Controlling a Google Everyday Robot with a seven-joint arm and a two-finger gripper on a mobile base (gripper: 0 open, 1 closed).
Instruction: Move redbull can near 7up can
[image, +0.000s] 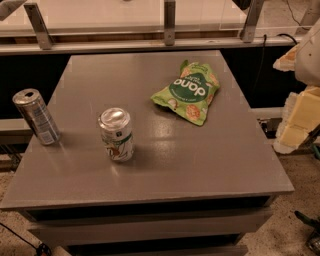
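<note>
The redbull can is slim and silver-grey with darker panels. It stands upright at the left edge of the grey table. The 7up can is shorter and wider, whitish with green and red markings. It stands upright to the right of the redbull can, toward the table's front, with a clear gap between them. My right gripper is partly in view. Its white and yellow parts show at the right edge, beside the table and away from both cans.
A green snack bag lies flat on the table's back right part. A railing with metal posts runs behind the table. The table's front edge is near the bottom of the view, with floor and cables below.
</note>
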